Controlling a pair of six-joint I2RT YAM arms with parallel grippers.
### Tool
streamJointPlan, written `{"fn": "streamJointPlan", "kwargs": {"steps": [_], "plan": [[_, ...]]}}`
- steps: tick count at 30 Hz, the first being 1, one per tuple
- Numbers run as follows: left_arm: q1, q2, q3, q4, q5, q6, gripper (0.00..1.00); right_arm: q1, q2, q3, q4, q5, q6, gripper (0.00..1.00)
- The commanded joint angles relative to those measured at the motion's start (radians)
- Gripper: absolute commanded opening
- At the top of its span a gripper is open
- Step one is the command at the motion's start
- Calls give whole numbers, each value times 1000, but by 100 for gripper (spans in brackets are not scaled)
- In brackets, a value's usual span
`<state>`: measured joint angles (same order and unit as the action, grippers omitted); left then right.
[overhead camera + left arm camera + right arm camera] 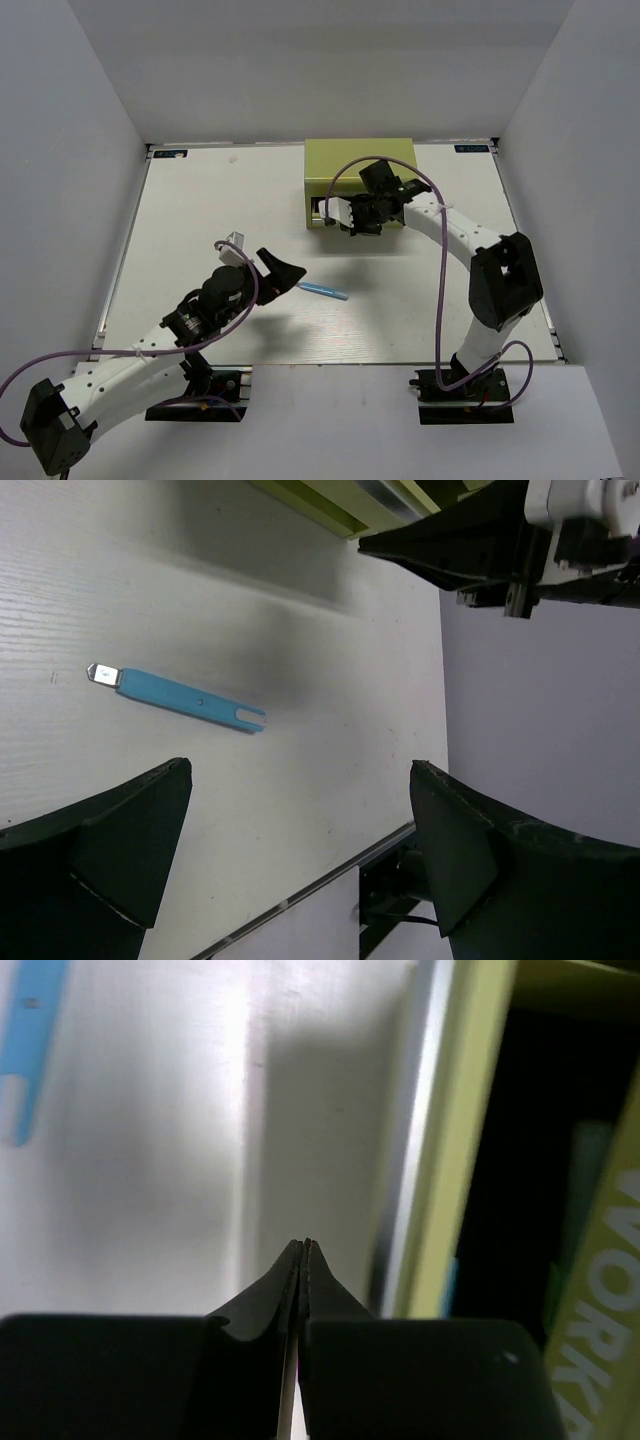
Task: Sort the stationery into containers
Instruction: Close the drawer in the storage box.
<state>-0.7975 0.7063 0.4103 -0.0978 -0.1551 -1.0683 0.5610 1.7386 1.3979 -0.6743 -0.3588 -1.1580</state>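
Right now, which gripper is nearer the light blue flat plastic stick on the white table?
Left. The left gripper hangs open right beside the light blue stick; the right gripper is shut at the front of the olive-green metal box, well away.

Stick (323, 291) lies on table (200, 200), just ahead of left gripper (262, 260) fingers; box (360, 165) stands immediately beyond right gripper (303, 1250) fingertips.

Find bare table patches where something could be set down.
Bare: the table left of the olive box, up to the wall; right of the blue stick, before the right arm. Crowded: the box's front, under the shut right gripper, and by the open left gripper.
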Motion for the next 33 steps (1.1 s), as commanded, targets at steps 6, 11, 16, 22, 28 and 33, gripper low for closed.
{"fn": "streamJointPlan", "kwargs": {"steps": [6,11,16,22,28,33], "plan": [[1,-2,-91,150,14,-96,100,-1,32,3,329,254,156,0],[1,44,-102,191,25,-105,100,-4,75,27,375,337,184,0],[1,105,-82,237,34,-105,100,-4,105,50,412,402,201,0],[1,206,-41,288,25,-105,100,-23,107,49,449,448,216,0],[1,312,-8,380,3,-114,94,-53,63,58,385,371,236,0],[11,456,24,513,-21,-114,63,-53,-120,-58,219,4,183,0]]}}
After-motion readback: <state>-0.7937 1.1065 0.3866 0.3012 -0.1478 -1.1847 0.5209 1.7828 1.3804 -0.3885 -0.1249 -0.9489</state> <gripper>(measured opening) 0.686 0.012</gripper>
